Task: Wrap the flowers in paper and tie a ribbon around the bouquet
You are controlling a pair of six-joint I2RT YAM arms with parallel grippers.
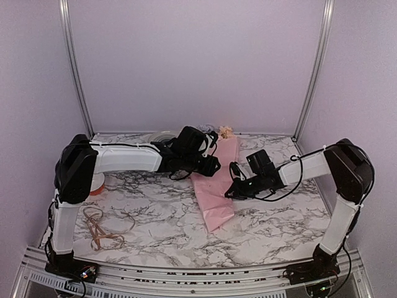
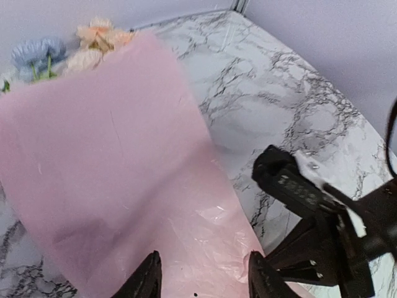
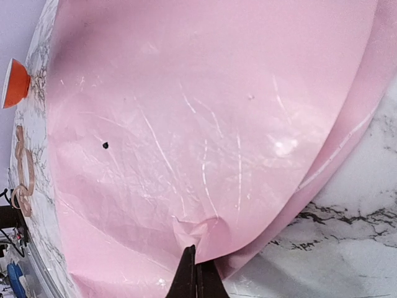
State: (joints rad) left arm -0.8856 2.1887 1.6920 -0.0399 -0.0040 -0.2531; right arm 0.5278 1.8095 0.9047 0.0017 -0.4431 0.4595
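Covering the blue and peach artificial flowers (image 2: 40,53) mid-table, the thin pink paper sheet (image 1: 214,186) is pinched at its edge by the right gripper (image 3: 195,273), probably to hold the fold, while the left gripper (image 2: 205,279) is spread above it.

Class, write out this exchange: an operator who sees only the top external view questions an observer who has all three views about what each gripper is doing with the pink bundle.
Operator: From above I can't tell. Does the right gripper have the paper?
Observer: Yes. The right gripper is shut, pinching a small pucker at the edge of the paper.
Operator: And the left one?
Observer: The left gripper is open, its fingers apart over the paper.
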